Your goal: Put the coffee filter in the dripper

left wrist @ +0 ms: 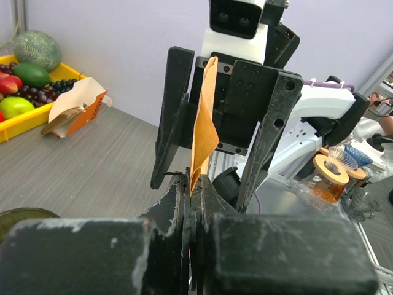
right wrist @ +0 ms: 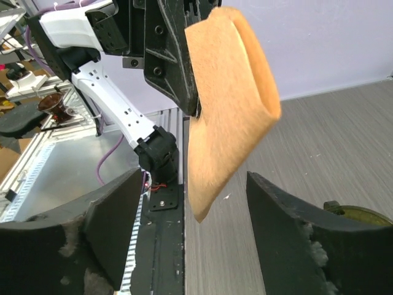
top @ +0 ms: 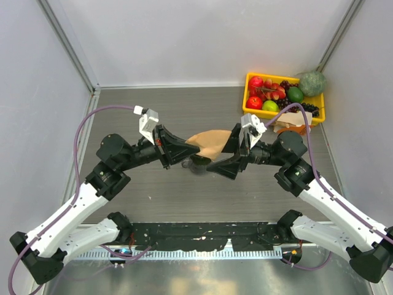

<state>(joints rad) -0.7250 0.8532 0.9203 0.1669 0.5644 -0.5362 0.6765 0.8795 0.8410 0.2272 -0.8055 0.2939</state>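
Tan filter hangs pinched in my left gripper; right gripper gapes either side of it. Next I'd spread the cone, then lower it into the dripper.

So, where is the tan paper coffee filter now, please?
In the top view, mid-table, the filter is pinched by the left gripper, facing the open right gripper.

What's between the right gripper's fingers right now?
The coffee filter, pinched by the left gripper, hangs in the gap between the open fingers of the right gripper. The right wrist view shows it best.
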